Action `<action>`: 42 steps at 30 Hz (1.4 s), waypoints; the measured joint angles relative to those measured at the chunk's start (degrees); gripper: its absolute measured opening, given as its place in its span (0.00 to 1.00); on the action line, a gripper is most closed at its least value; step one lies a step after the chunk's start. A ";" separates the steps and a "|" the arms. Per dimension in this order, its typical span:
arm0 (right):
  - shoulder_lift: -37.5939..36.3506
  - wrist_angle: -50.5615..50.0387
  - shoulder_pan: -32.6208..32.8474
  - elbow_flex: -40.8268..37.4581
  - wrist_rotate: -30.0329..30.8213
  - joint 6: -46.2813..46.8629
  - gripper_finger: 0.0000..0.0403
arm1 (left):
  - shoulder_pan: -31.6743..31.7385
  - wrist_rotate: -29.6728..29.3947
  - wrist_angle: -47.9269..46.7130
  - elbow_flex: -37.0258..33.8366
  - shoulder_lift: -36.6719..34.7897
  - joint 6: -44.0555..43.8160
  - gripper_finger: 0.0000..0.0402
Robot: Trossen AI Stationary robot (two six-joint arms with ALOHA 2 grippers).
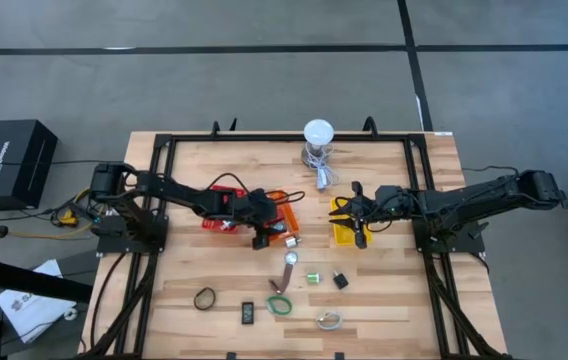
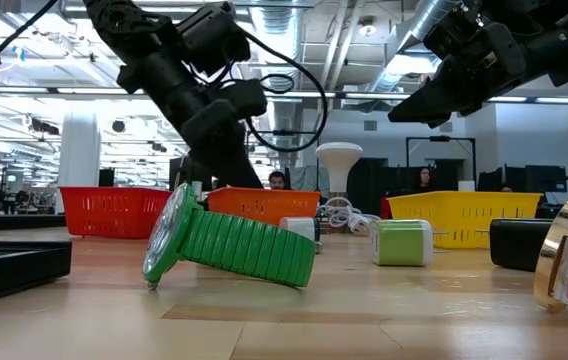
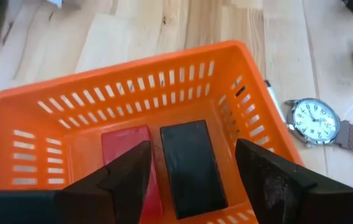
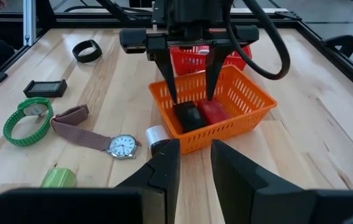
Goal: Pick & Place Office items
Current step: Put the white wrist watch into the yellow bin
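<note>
My left gripper (image 1: pixel 262 230) hangs open over the orange basket (image 3: pixel 52 99). Its fingers stand on either side of a black block (image 3: pixel 192 168) that lies on the basket floor beside a red block (image 3: pixel 130 162). The right wrist view shows those fingers (image 4: pixel 192 99) just above both blocks. My right gripper (image 1: pixel 356 215) is open above the yellow basket (image 1: pixel 344 232) and holds nothing. On the near half of the table lie a brown-strapped watch (image 1: pixel 289 268), a green band watch (image 1: pixel 280 304), a black ring (image 1: pixel 205 298) and small black blocks (image 1: pixel 248 312).
The red basket (image 1: pixel 220 210) sits against the orange one on its left. A white-domed lamp (image 1: pixel 318 133) with a cable stands at the far edge. A green bit (image 1: pixel 313 278), a black bit (image 1: pixel 340 280) and a pale-banded watch (image 1: pixel 329 320) lie near the table's near edge.
</note>
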 joint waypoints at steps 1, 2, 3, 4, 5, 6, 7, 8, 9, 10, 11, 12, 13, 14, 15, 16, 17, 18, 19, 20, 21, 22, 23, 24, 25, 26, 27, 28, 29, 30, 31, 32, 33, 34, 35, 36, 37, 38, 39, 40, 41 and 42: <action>0.00 0.01 0.00 0.00 0.00 -0.01 0.20 | 0.00 0.00 0.33 0.00 0.00 0.00 0.57; 0.01 0.09 -0.01 0.00 0.04 -0.02 0.20 | 0.00 0.01 0.72 0.00 0.00 0.00 0.57; 0.00 0.32 -0.02 0.00 0.54 -0.01 0.20 | 0.00 0.01 1.25 0.00 0.00 0.00 0.56; 0.00 0.71 0.00 0.00 1.75 -0.02 0.20 | 0.00 0.01 1.81 0.00 0.00 0.00 0.56; 0.00 1.08 0.00 0.00 2.89 -0.02 0.20 | 0.00 -0.01 2.33 0.00 0.00 -0.02 0.55; 0.00 1.31 0.00 0.00 3.41 -0.07 0.20 | -0.02 0.01 2.74 0.01 0.00 -0.02 0.55; 0.00 1.47 -0.03 0.00 3.53 -0.29 0.20 | -0.02 0.01 3.07 0.02 0.00 -0.03 0.54; 0.00 1.51 0.00 0.00 3.63 -0.46 0.20 | -0.02 0.00 3.23 0.01 0.00 -0.03 0.54; 0.00 1.57 0.07 0.00 3.67 -0.46 0.21 | 0.00 0.01 3.24 0.01 -0.02 -0.03 0.53; 0.00 1.73 0.09 0.00 3.69 -0.47 0.21 | 0.00 0.01 3.21 0.01 -0.02 -0.04 0.53; 0.00 2.03 0.11 0.00 3.67 -0.48 0.21 | 0.00 0.01 3.24 0.01 -0.02 -0.04 0.52; 0.00 2.48 0.07 0.00 3.67 -0.48 0.22 | 0.00 0.01 3.29 0.02 -0.02 -0.02 0.52; 0.00 3.05 -0.04 0.00 3.68 -0.48 0.23 | 0.00 0.01 3.32 0.00 -0.04 -0.02 0.51; 0.00 3.64 -0.07 0.00 3.69 -0.48 0.23 | 0.00 0.01 3.37 0.00 -0.04 -0.02 0.51; 0.00 4.20 -0.07 0.00 3.69 -0.48 0.24 | 0.00 0.01 3.39 0.02 -0.04 -0.04 0.50; 0.01 4.73 -0.04 0.00 3.72 -0.48 0.25 | 0.00 0.01 3.39 0.00 -0.07 -0.04 0.50; 0.02 5.21 0.16 0.00 3.70 -0.48 0.27 | -0.02 0.01 3.40 0.02 -0.07 -0.04 0.49; 0.15 5.61 0.46 0.00 3.70 -0.48 0.28 | -0.02 0.01 3.39 0.01 -0.07 -0.04 0.49; 0.48 6.14 0.75 0.00 3.69 -0.48 0.30 | -0.04 0.01 3.40 0.00 -0.07 -0.04 0.48; 0.92 6.59 1.16 -0.01 3.69 -0.51 0.31 | -0.11 0.01 3.41 0.02 -0.09 -0.04 0.48; 1.28 7.13 1.55 -0.03 3.69 -0.65 0.33 | -0.13 0.01 3.41 0.02 -0.09 -0.05 0.47; 2.00 8.49 2.05 -0.04 3.69 -0.76 0.34 | -0.13 0.01 3.41 0.01 -0.09 -0.04 0.47; 2.95 9.81 2.56 0.01 3.69 -1.41 0.35 | -0.13 0.08 3.40 0.02 -0.09 -0.08 0.46; 3.92 10.24 3.16 0.20 3.69 -2.29 0.37 | -0.17 0.45 3.39 0.02 -0.09 -0.17 0.45; 5.09 10.02 3.83 0.81 3.67 -2.96 0.38 | -0.25 0.75 3.39 0.02 -0.09 -0.24 0.45; 6.43 9.61 4.52 1.85 3.58 -3.11 0.39 | -0.39 0.83 3.39 0.02 -0.09 -0.24 0.44; 7.91 9.11 5.17 3.24 3.50 -3.23 0.40 | -0.59 0.87 3.37 0.02 -0.09 -0.26 0.43; 9.41 8.13 5.91 4.96 3.48 -3.26 0.40 | -0.82 0.92 3.39 0.02 -0.09 -0.24 0.43; 10.85 6.44 6.76 6.72 3.50 -3.44 0.41 | -1.09 0.95 3.37 0.02 -0.09 -0.26 0.42; 12.47 4.31 7.62 8.77 3.50 -3.50 0.41 | -1.40 0.98 3.33 0.02 -0.09 -0.24 0.42; 14.17 2.11 8.69 11.01 3.48 -3.50 0.42 | -1.70 0.98 3.28 0.02 -0.09 -0.26 0.41; 15.63 -0.62 9.84 13.22 3.31 -3.48 0.42 | -2.02 0.98 3.26 0.02 -0.09 -0.26 0.40; 17.02 -3.50 11.08 15.63 3.09 -3.45 0.42 | -2.37 0.98 3.27 0.02 -0.09 -0.25 0.40; 18.43 -6.08 12.49 18.11 3.03 -2.98 0.42 | -2.68 0.98 3.27 0.02 -0.09 -0.26 0.40; 19.77 -8.84 13.91 20.49 3.02 -2.11 0.42 | -3.03 0.98 3.27 0.02 -0.09 -0.26 0.39; 21.17 -11.73 15.27 22.83 3.00 -0.91 0.41 | -3.35 0.98 3.28 0.02 -0.09 -0.24 0.39; 22.58 -14.59 16.69 25.08 2.99 0.45 0.41 | -3.60 0.98 3.28 0.02 -0.09 -0.21 0.38; 23.88 -17.79 18.15 27.17 3.02 1.89 0.41 | -3.74 0.98 3.28 0.02 -0.09 -0.20 0.38; 25.27 -20.91 19.47 29.34 3.02 3.41 0.40 | -3.93 0.98 3.30 0.02 -0.09 -0.17 0.38; 26.66 -23.45 20.83 31.53 3.02 5.18 0.40 | -3.99 0.98 3.30 0.04 -0.09 -0.17 0.38; 27.75 -26.19 22.20 33.42 3.02 7.03 0.39 | -3.99 0.99 3.31 0.04 -0.09 -0.17 0.38; 28.98 -29.05 23.53 35.42 3.02 9.08 0.39 | -3.99 0.98 3.32 0.04 -0.09 -0.17 0.38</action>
